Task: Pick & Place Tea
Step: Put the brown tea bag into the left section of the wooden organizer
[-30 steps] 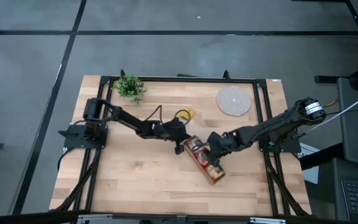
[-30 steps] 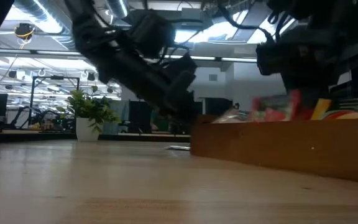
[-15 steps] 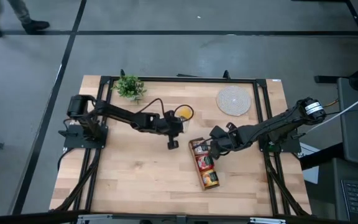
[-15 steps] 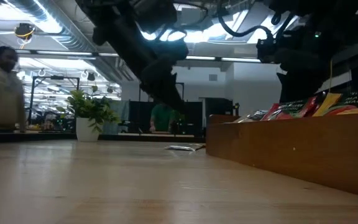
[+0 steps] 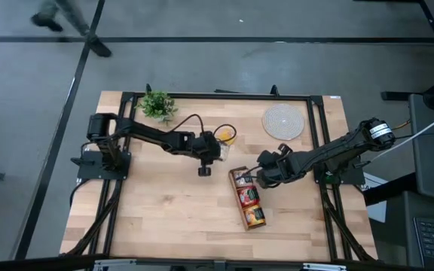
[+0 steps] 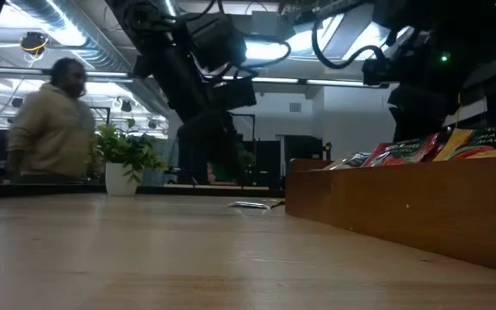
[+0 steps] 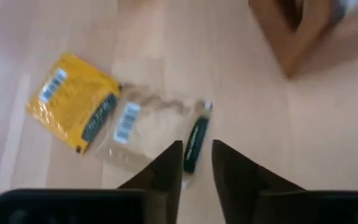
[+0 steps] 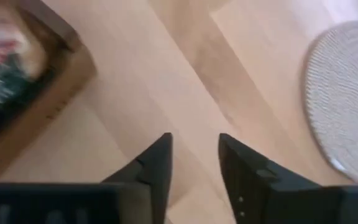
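Observation:
The tea sachets stand packed in a long wooden tray (image 5: 256, 223) in the middle of the table; their red and yellow tops (image 6: 420, 146) stick up above its wall. Two more lie flat on the table beyond it: a yellow sachet (image 7: 73, 109) and a pale one (image 7: 145, 127). My left gripper (image 7: 197, 155) hovers open just above the pale sachet's edge, holding nothing; in the high view it (image 5: 217, 149) is beside the yellow sachet (image 5: 225, 135). My right gripper (image 8: 194, 152) is open over bare wood by the tray's far end (image 8: 55, 68).
A round woven mat (image 5: 283, 121) lies at the far right and a small potted plant (image 5: 157, 105) at the far left. The near half of the table is bare wood except for the tray. A person (image 6: 54, 129) walks in the room behind the table.
The tray has turned from slanting to nearly square with the table's near edge, then stayed put. My left gripper has drawn back from the tray's far end toward the far edge, over the loose sachets. My right gripper has backed off the tray toward the far edge.

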